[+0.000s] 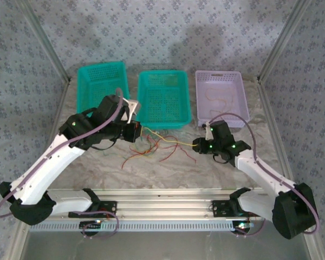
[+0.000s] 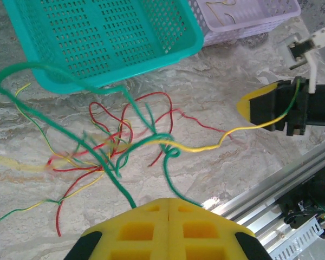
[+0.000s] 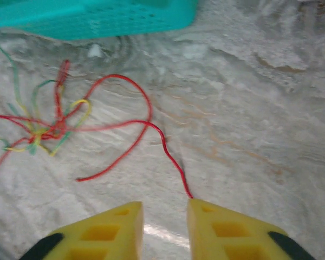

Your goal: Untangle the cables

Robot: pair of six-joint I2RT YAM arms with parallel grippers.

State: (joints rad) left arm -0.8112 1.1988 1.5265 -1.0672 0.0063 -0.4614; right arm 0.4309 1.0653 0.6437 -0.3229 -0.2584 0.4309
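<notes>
Left wrist: tool [image 2: 168,202] tight on cable [image 2: 128,195]

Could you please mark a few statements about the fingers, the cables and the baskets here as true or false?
1. The left fingers are shut on a green cable. True.
2. The right fingers are pressed together. False: a gap stands between them.
3. The lavender basket holds no cable. False: thin cream cables lie in it.
4. The tangle of cables lies on the table in front of the middle teal basket. True.
</notes>
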